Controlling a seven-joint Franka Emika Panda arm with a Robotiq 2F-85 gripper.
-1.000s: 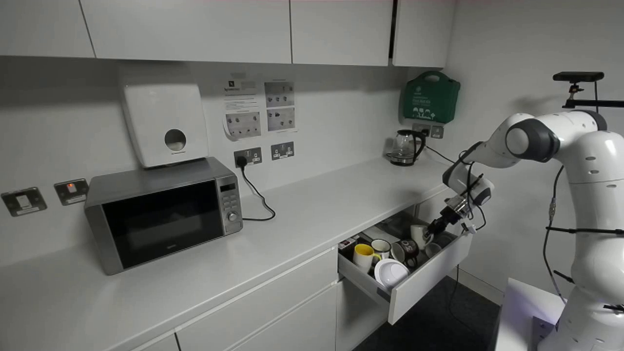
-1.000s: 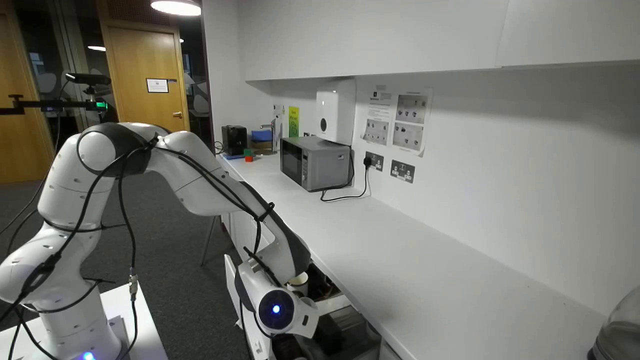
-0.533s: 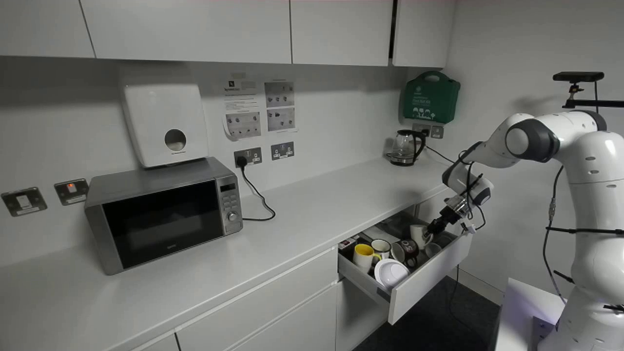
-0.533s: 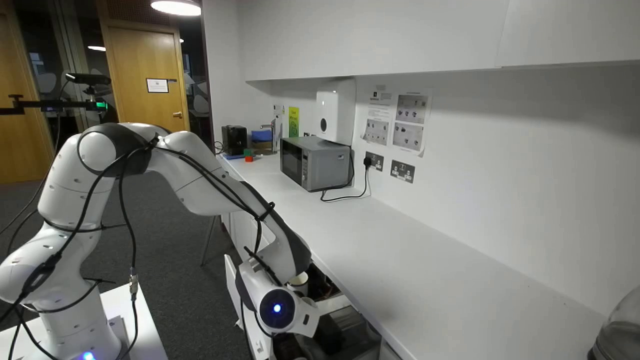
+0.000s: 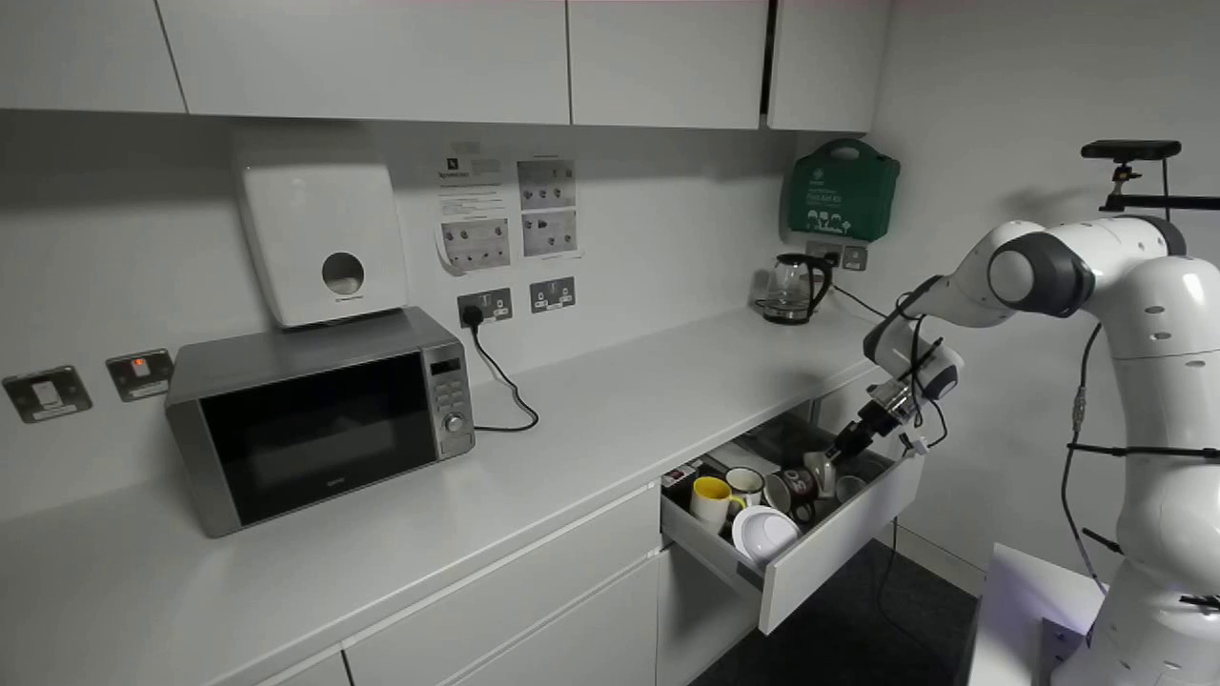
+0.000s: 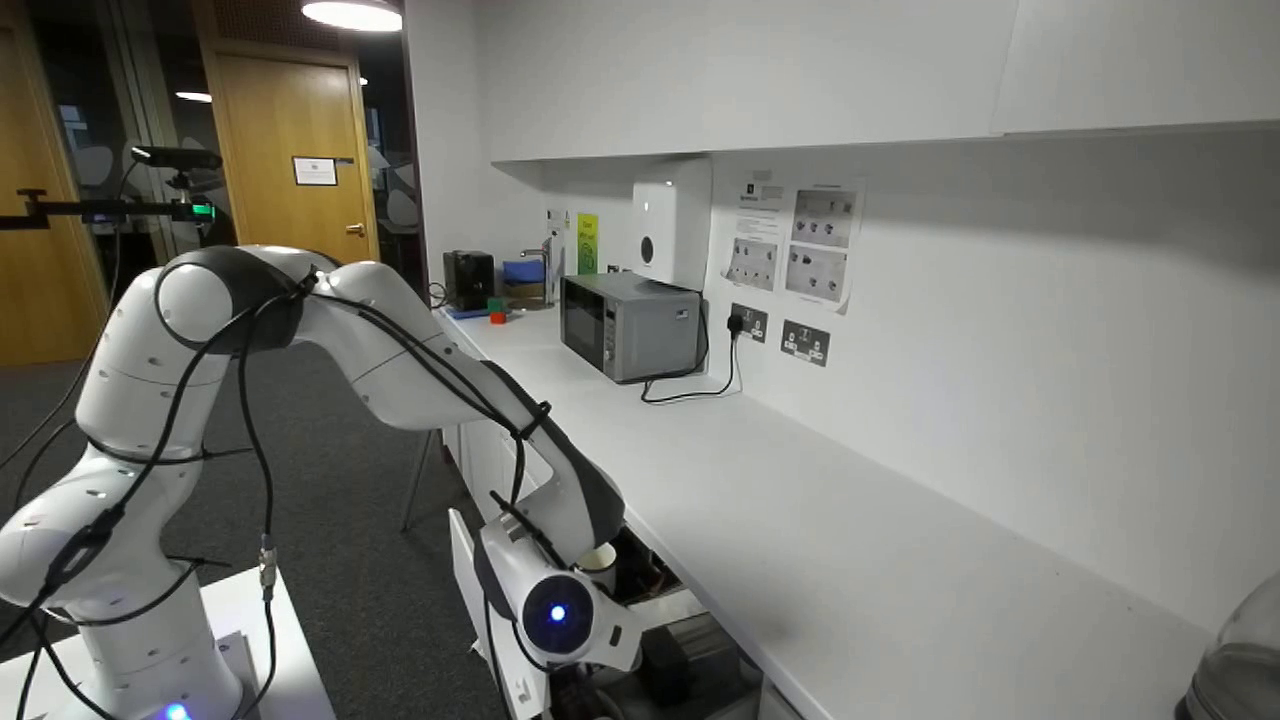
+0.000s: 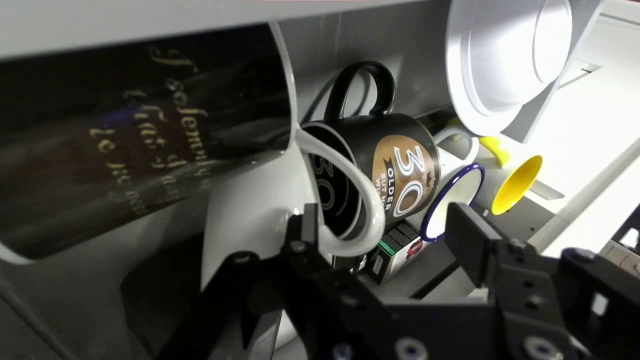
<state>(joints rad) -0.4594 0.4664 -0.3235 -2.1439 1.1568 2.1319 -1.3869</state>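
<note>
My gripper (image 7: 386,225) stands open inside the pulled-out drawer (image 5: 843,548), its fingers wide apart. A white mug (image 7: 255,210) is nearest; its handle (image 7: 375,210) reaches into the space between the fingers, close by the left fingertip. Whether they touch I cannot tell. In an exterior view this mug (image 5: 818,467) leans just below my gripper (image 5: 841,448). A dark mug with gold writing (image 7: 150,125) lies close to the camera. Beyond are a black mug marked 30 (image 7: 407,170), a blue-rimmed mug (image 7: 452,200) and a mug with yellow inside (image 7: 517,185). The arm hides my gripper in an exterior view.
A white bowl (image 7: 510,65) leans at the drawer's far end, and a small box (image 7: 395,252) lies below the mugs. The countertop (image 5: 610,410) overhangs the drawer's back. On it stand a microwave (image 5: 324,419) and a glass kettle (image 5: 793,291).
The gripper has opened and let go of the white mug. The mug, upright before, has sunk and tilted in the drawer. The arm has shifted only slightly.
</note>
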